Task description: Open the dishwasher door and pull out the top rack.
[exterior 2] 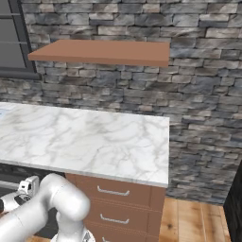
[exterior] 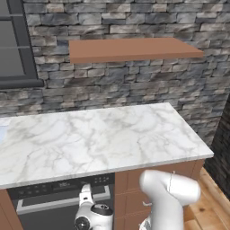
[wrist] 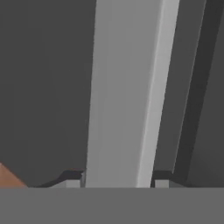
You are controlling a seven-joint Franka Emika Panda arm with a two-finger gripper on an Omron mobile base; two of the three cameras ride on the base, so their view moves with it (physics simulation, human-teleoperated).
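The dishwasher door [exterior: 58, 211] is found under the front edge of the marble table [exterior: 99, 139], at its left part, beside the brown drawers [exterior 2: 113, 198]. The claw [wrist: 117, 181] is placed against the door, and the silver bar handle [wrist: 127, 92] is seen between its two fingertips [wrist: 72, 177]. Whether the handle is really gripped cannot be told. Free wooden floor [exterior 2: 198, 220] is seen at the right.

Rounded white arm [exterior: 168, 191] with dark joints, small dark fingertips [wrist: 72, 176]

Wide dark grey flat dishwasher door [exterior: 45, 215] with long silver bar handle [wrist: 124, 96], under the marble table [exterior: 90, 139].
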